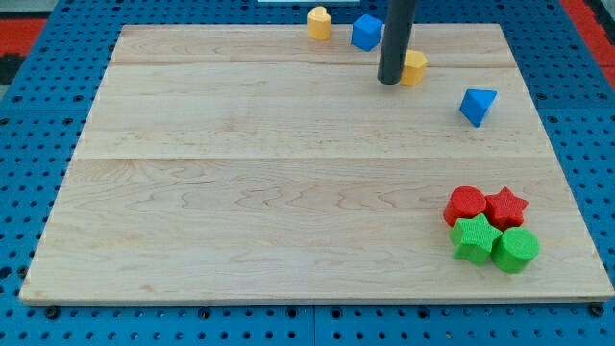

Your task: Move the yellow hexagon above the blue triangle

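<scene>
The yellow hexagon lies near the view's top, right of centre, partly hidden by my rod. My tip rests on the board against the hexagon's left side. The blue triangle lies to the right of and a little below the hexagon, apart from it.
A yellow heart-like block and a blue cube sit at the board's top edge, left of my rod. At the lower right a red cylinder, a red star, a green star and a green cylinder cluster together. The wooden board lies on a blue pegboard.
</scene>
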`<state>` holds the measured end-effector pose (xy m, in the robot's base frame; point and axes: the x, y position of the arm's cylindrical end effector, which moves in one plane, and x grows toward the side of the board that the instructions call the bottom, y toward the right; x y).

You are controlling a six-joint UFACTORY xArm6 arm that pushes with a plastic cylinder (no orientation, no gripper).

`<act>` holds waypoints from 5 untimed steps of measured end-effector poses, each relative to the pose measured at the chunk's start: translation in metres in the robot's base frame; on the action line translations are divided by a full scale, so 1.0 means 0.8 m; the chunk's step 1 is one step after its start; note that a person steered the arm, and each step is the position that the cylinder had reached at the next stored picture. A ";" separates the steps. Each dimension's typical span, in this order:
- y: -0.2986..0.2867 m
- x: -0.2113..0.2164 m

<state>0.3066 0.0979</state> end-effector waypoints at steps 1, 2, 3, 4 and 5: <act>-0.029 -0.012; 0.011 -0.044; 0.068 -0.044; 0.114 -0.034; 0.132 -0.023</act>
<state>0.2885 0.2032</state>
